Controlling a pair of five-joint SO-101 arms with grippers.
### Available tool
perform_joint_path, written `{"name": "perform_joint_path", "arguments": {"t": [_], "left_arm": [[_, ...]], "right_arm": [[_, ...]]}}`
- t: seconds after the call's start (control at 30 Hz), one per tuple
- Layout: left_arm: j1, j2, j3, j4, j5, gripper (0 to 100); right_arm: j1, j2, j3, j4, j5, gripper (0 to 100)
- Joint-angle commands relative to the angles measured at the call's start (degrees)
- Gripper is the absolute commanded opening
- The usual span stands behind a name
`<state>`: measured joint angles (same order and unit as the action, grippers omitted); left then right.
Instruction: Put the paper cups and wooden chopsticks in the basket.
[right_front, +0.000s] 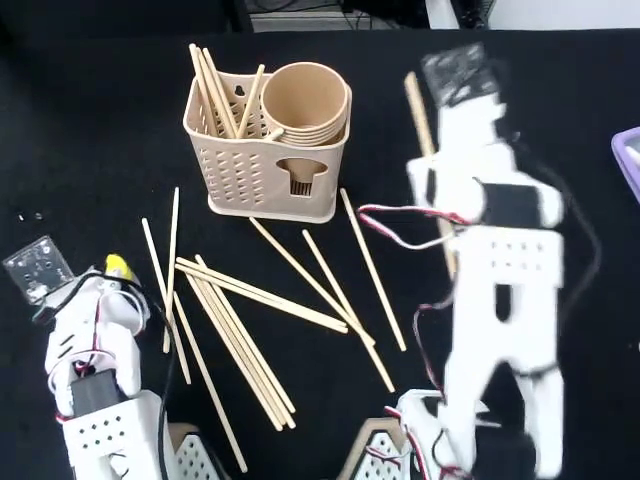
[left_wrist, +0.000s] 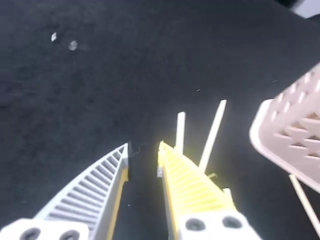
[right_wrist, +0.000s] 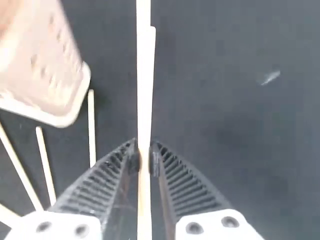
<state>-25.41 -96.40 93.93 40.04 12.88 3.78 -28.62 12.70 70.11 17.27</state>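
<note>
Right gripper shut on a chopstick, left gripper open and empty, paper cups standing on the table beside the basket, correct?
No: the high view shows the paper cups stacked inside the basket, not on the table. The rest holds: right gripper shut on a chopstick, left gripper open and empty.

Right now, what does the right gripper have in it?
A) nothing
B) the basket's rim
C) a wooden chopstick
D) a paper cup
C: in the right wrist view the right gripper is shut on a wooden chopstick that sticks out past its tips, apart from the basket.
</note>
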Motion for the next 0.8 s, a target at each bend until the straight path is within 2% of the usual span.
{"name": "perform_joint_path", "arguments": {"t": [0.0, 0.2, 0.47, 0.57, 0.77], "left_arm": [[3.03, -0.53, -0.66, -0.26, -0.35, 11], [3.12, -0.53, -0.66, -0.18, -0.35, 11], [3.12, -0.53, -0.66, -0.18, -0.35, 11], [3.12, -0.53, -0.66, -0.18, -0.35, 11], [3.12, -0.53, -0.57, -0.26, -0.35, 11]], "right_arm": [[-0.88, -5.93, -11.74, 3.16, 0.00, 1.1], [-4.22, -10.86, -23.60, 3.08, -1.05, 1.1], [-24.00, -11.03, -30.55, 0.35, -13.45, 1.1], [-30.33, -8.57, -27.47, -8.18, -17.76, 1.1], [-36.75, -2.24, -16.57, -33.23, -18.20, 1.1]]}}
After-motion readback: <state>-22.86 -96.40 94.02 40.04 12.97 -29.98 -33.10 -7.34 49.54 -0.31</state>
